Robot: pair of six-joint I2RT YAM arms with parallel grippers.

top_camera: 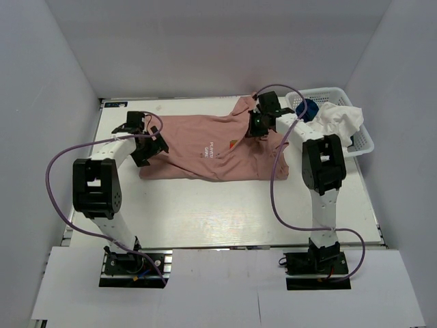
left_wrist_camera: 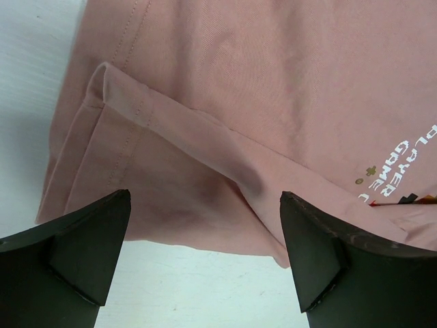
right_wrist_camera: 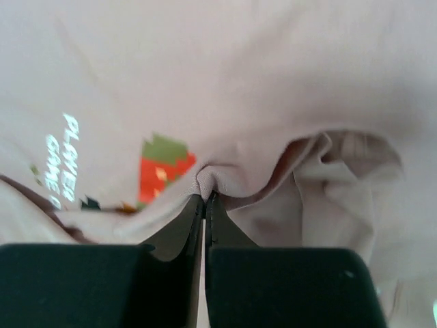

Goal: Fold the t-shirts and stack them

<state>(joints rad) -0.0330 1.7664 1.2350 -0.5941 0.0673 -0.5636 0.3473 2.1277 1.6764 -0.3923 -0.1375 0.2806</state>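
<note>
**A:** Where is the pink t-shirt [top_camera: 218, 154]?

**B:** It is spread on the bench [top_camera: 218, 212], out from the basket [top_camera: 362, 140] toward the left arm's side. Its nearest edge is just beside the basket. The cloth lies mostly flat, bunched and lifted a little at the end close to the basket.

**A:** And the other two?

**B:** The blue t-shirt [top_camera: 308, 109] and the white t-shirt [top_camera: 338, 119] are both in the basket. The white one is heaped up and spills over the rim.

**A:** What about the right fingers [right_wrist_camera: 179, 229]?

**B:** They are clenched on a pinch of the pink t-shirt, with a small ridge of cloth squeezed between the tips. The grip is near the basket, between it and the chest print [right_wrist_camera: 164, 167].

**A:** And the left fingers [left_wrist_camera: 82, 253]?

**B:** They are released and spread wide, with nothing between them. They are over the end of the pink t-shirt farthest from the basket, well apart from it. The left wrist camera shows them straddling a stitched hem [left_wrist_camera: 130, 119] where the edge is turned over on itself. I cannot tell whether the tips touch the cloth.
</note>
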